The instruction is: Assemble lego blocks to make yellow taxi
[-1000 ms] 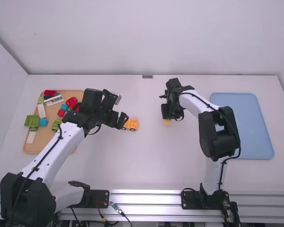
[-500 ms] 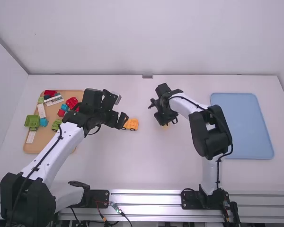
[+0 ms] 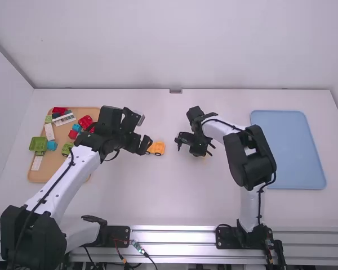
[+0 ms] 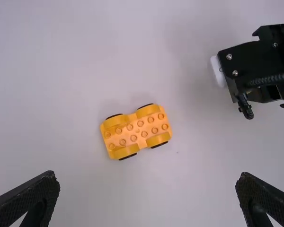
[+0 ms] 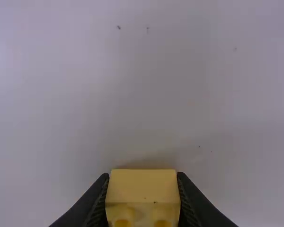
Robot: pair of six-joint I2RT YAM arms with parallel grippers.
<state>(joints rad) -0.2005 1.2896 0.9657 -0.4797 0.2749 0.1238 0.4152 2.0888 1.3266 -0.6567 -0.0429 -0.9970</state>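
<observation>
So I'm driving this from a distance, and in the right wrist view my right gripper [image 3: 197,147] has a yellow block [image 5: 142,187] pinched between its two black fingers [image 5: 95,202]. There's one finger on either side, both touching it. The block's boxy, with a smooth, plain face and a couple of rounded studs poking up next to that face. I can spot a tiny dark fleck on it too. Right beside the block there's a soft shadow on the white table [image 5: 61,118]. Two little dark dots [image 5: 199,146] sit near the block, and a few more specks [image 5: 119,27] are well apart from it. Honestly can't tell from here if the block is touching the table.
</observation>
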